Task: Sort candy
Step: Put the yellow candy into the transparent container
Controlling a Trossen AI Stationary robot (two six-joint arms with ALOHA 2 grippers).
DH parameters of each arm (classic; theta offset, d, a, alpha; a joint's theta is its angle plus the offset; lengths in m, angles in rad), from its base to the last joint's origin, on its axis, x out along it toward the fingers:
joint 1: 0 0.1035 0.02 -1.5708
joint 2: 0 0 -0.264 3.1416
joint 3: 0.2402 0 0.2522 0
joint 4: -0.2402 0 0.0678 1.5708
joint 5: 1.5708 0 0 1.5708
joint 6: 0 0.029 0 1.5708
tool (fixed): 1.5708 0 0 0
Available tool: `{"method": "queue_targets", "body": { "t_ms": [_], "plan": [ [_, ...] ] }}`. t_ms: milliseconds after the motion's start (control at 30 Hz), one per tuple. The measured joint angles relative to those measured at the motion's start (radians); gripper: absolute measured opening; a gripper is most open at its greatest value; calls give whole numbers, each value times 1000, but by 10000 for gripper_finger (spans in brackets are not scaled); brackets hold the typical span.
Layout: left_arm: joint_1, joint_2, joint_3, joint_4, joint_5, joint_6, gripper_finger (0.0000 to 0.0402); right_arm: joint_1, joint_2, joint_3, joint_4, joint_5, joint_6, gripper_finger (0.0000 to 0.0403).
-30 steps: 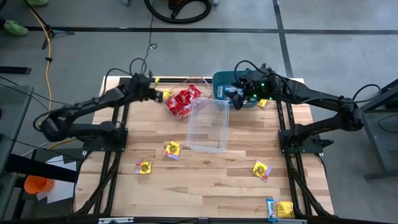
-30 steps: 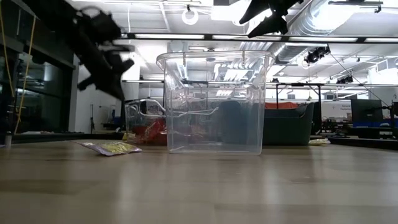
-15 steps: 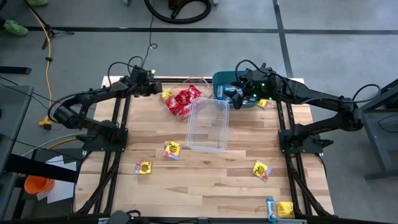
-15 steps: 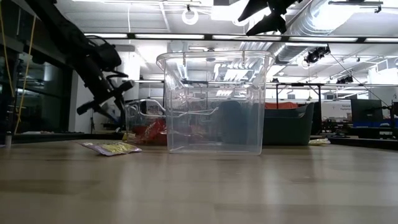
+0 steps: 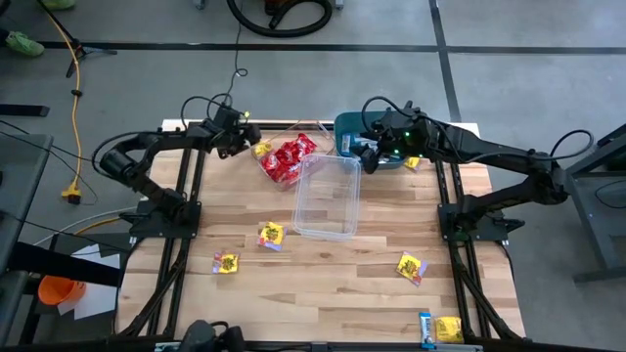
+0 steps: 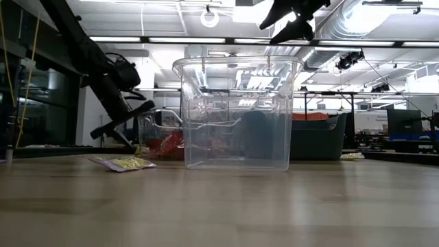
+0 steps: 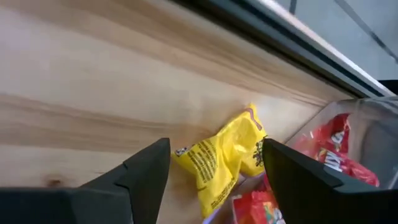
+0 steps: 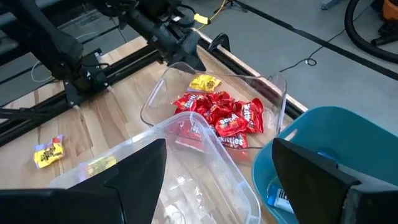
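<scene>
Yellow packet (image 7: 225, 160) now sits on the wood betw. the left gripper's (image 5: 238, 143) spread fingers, just beside the wall of the tub of red candy (image 5: 288, 160), at the far edge of the table (image 5: 323, 284). A sec ago the left gripper was pinched shut nearer that tub; since then its fingers have gone wide and the arm has come down twd the yellow packet. Left wrist view shows the yellow one lying free, not gripped, w/ red packets (image 7: 336, 158) behind clear plastic next to it. Looks like a release or a fresh approach, can't tell which; either way yellow isn't in a bin yet and sits outside the red tub. Right gripper (image 5: 373, 149) hangs over the teal bin (image 5: 349, 125), fingers wide, empty, same spot as before. Empty clear tub (image 5: 326, 197) mid-table has no candy in it. Loose yellow packets are scattered nearer the front: one (image 5: 271, 235), another (image 5: 227, 262), a third (image 5: 410, 266), plus yellow w/ a light blue one (image 5: 442, 329) at the near-right corner. So sorting is only partly done: reds grouped, yellows mostly pending. Next prob. needs a clean pinch on the flat yellow wrapper w/o snagging the tub wall.
</scene>
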Motion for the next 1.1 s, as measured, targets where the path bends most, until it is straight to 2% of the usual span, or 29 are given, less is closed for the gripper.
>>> {"method": "queue_targets", "body": {
  "t_ms": [100,300,533,700,1100],
  "plan": [
    [0,37,3,23,51,-55,243,0,4,0,5,-6,1,288],
    [0,67,36,22,54,-173,243,0,5,0,2,-9,16,288],
    [-23,85,73,5,77,-190,243,0,5,0,3,-9,15,288],
    [-55,92,75,-55,3,-223,243,0,5,0,3,-9,14,288],
    [-90,131,78,-38,-92,-311,240,0,4,0,3,-12,8,288]
  ]
}}
